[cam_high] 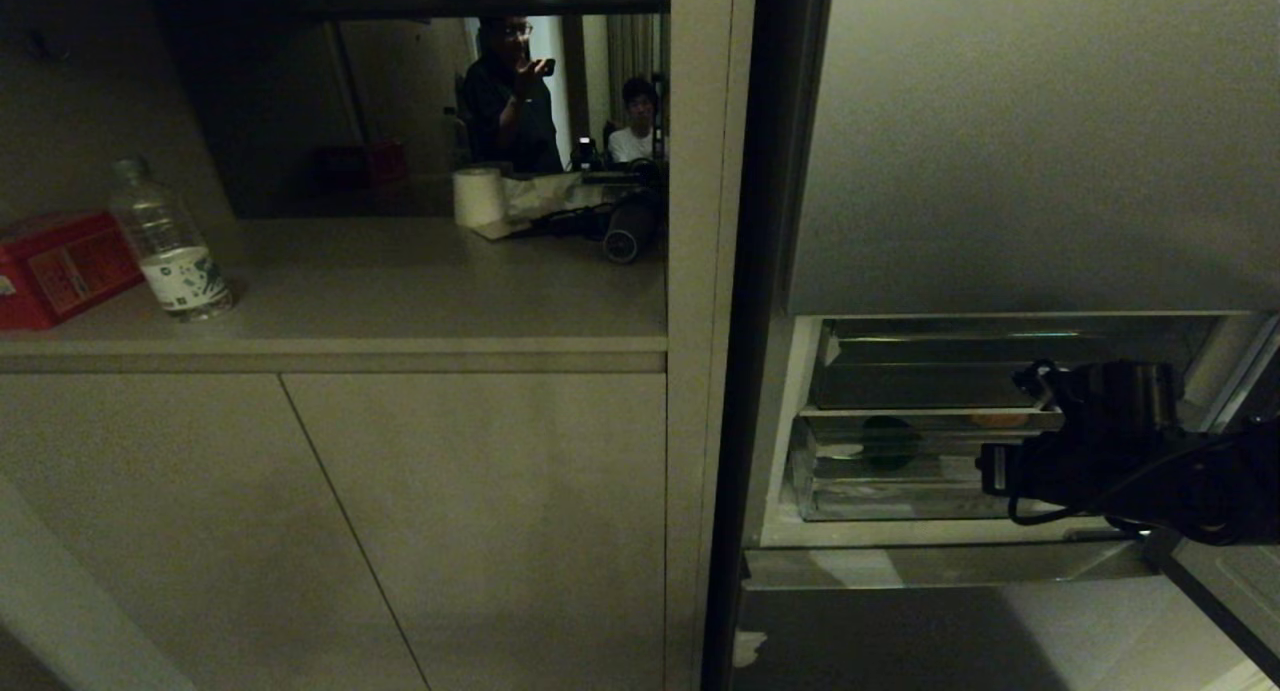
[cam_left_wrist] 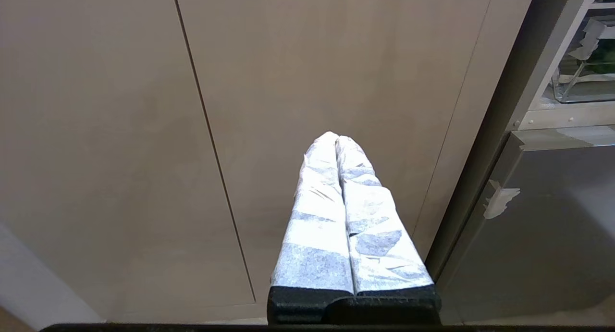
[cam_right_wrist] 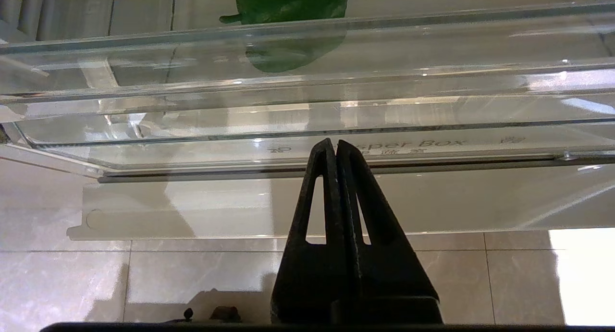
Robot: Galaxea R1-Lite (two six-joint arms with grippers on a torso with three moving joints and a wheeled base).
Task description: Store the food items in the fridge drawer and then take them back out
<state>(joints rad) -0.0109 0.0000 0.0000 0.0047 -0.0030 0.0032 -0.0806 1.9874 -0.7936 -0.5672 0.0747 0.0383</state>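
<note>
The room is dim, with beige cabinet doors (cam_high: pixel 330 531) filling the lower left of the head view and a tabletop (cam_high: pixel 400 301) recessed above them. At the upper left of that view a clear water bottle (cam_high: pixel 170 241) stands on the tabletop just beside a red box (cam_high: pixel 55 266); farther back, near the top centre, sit a white paper roll (cam_high: pixel 477 196) and a dark cylindrical object (cam_high: pixel 630 233), and behind them two people (cam_high: pixel 515 96) show as reflections in the dark back panel. The right half of the head view is the open fridge, its grey upper door (cam_high: pixel 1030 141) above the lit compartment. The fridge drawer (cam_high: pixel 880 471) lies at the lower right, clear-walled, with a green food item (cam_high: pixel 888 441) inside it on the left and something orange (cam_high: pixel 1000 420) farther right. The right tool (cam_right_wrist: pixel 335 147) is pressed together, holding nothing, its tips just in front of the drawer's transparent front lip, with pale floor tiles (cam_right_wrist: pixel 144 284) at the bottom of the right wrist view. The left tool (cam_left_wrist: pixel 336 139), wrapped in white, is also closed and empty, facing the cabinet doors.
</note>
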